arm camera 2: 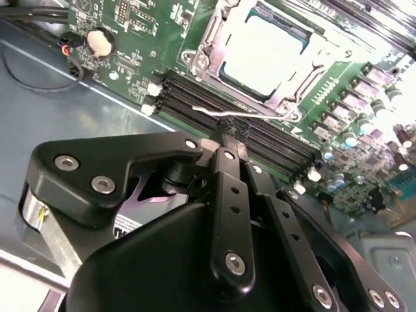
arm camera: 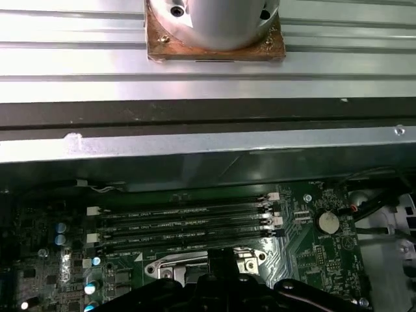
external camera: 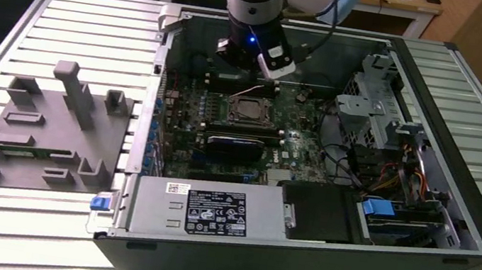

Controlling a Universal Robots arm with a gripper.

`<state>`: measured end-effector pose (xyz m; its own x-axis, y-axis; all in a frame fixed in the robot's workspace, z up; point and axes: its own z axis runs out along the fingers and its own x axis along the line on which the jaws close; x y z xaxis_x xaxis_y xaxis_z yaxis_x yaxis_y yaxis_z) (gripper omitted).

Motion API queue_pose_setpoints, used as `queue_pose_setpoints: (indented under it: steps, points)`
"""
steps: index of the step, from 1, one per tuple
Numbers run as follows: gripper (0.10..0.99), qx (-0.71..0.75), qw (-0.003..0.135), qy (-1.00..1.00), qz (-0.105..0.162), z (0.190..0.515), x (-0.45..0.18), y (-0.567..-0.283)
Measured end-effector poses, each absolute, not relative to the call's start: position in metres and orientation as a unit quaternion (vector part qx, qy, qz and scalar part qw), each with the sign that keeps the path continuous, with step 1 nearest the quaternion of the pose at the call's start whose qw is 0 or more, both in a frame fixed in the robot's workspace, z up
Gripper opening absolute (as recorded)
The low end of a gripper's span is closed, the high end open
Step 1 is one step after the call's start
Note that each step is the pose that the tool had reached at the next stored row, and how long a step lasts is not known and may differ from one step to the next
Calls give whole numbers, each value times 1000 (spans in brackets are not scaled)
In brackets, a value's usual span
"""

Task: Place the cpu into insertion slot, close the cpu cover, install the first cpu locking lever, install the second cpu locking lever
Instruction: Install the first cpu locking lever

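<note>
In the second wrist view the end effector (arm camera 2: 232, 133) has its fingertips drawn together, apparently pinched on the thin wire cpu locking lever (arm camera 2: 208, 112). The lever's long axis runs along the memory slots (arm camera 2: 279, 146). Just beyond the lever, the cpu (arm camera 2: 263, 49) sits in the insertion slot (arm camera 2: 279, 101), and the cpu cover (arm camera 2: 218, 39) seems to be down around it.

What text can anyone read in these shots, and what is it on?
No text can be quoted.
The power supply label: black-and-white print, too small to read.
The small white sticker on the same unit: too small to read.
The memory slots: white lettering, too small to read.
The motherboard: white markings, unreadable.
</note>
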<state>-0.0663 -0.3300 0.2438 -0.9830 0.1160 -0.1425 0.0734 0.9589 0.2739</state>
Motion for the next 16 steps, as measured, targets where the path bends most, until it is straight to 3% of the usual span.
queue_pose_setpoints:
  steps: [16]
  points:
    - [106, 48, 80, 986, 135, 228, -66, -325]
